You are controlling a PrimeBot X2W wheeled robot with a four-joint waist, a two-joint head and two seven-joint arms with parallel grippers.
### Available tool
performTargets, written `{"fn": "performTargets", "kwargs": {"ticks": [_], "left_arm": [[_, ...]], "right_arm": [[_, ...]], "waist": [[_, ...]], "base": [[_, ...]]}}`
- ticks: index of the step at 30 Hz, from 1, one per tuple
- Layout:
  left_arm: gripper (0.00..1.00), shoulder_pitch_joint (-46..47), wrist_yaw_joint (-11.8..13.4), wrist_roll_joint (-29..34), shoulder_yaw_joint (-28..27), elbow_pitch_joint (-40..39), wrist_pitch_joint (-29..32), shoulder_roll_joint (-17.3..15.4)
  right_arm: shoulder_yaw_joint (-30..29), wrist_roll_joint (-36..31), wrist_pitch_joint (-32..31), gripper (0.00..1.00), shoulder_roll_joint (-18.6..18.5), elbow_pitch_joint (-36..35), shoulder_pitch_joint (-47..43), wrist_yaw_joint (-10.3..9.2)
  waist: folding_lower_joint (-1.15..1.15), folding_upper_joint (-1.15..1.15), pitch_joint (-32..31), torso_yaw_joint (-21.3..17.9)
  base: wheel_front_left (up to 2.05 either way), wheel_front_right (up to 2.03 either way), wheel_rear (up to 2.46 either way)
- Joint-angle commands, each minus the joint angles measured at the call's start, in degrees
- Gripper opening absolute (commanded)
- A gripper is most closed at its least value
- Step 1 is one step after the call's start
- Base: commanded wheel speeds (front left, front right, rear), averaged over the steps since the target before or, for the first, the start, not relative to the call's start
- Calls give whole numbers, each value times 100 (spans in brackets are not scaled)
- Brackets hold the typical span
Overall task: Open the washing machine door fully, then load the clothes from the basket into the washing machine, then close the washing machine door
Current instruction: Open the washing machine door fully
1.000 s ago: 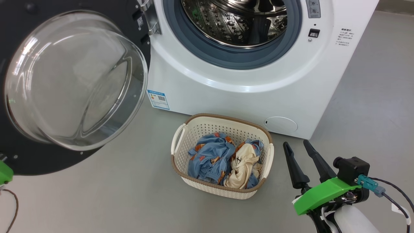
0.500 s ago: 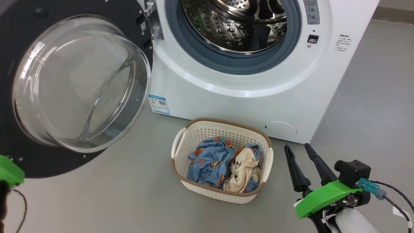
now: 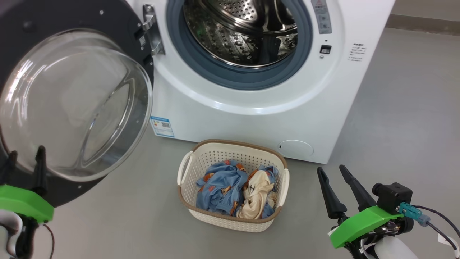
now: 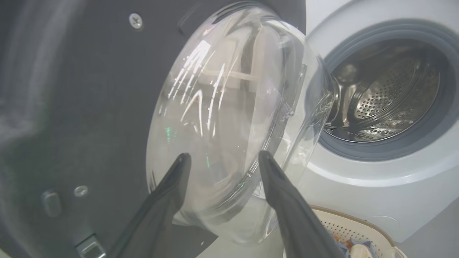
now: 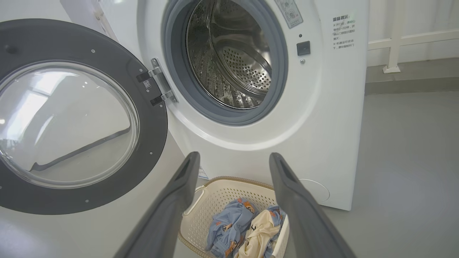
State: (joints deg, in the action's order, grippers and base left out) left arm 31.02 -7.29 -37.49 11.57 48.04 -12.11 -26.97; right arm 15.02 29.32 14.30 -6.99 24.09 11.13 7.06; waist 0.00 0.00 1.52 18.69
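The white washing machine stands with its steel drum exposed. The washing machine door, black with a bulging glass bowl, is swung wide to the left on its hinge. On the floor in front, the basket holds the clothes, light blue and cream. My left gripper is open at the door's lower edge, its fingers just short of the glass bowl with nothing between them. My right gripper is open and empty to the right of the basket, in the air above the floor.
Grey floor spreads around the machine and to its right. A blue label and a round flap sit low on the machine's front. A white railing and wall stand behind it on the right.
My left gripper has come up into the head view at the door's lower edge, fingers now apart. The head camera has shifted. The right gripper has moved a little farther from the basket; the basket and clothes keep their places.
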Motion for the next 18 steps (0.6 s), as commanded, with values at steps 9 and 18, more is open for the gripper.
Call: {"fn": "performTargets", "kwargs": {"ticks": [9,18], "left_arm": [[100,-595,202,-191,-178,-1158,-60,-97],[100,-1390,574,-279,-238,-2256,-68,-2]], "right_arm": [[232,115,70,100,-100,-198,-37,43],[514,175,70,100,-175,-199,-50,43]], "waist": [[0,0,-179,-526],[0,0,-277,-1074]], "base": [[0,0,0],[0,0,0]]}}
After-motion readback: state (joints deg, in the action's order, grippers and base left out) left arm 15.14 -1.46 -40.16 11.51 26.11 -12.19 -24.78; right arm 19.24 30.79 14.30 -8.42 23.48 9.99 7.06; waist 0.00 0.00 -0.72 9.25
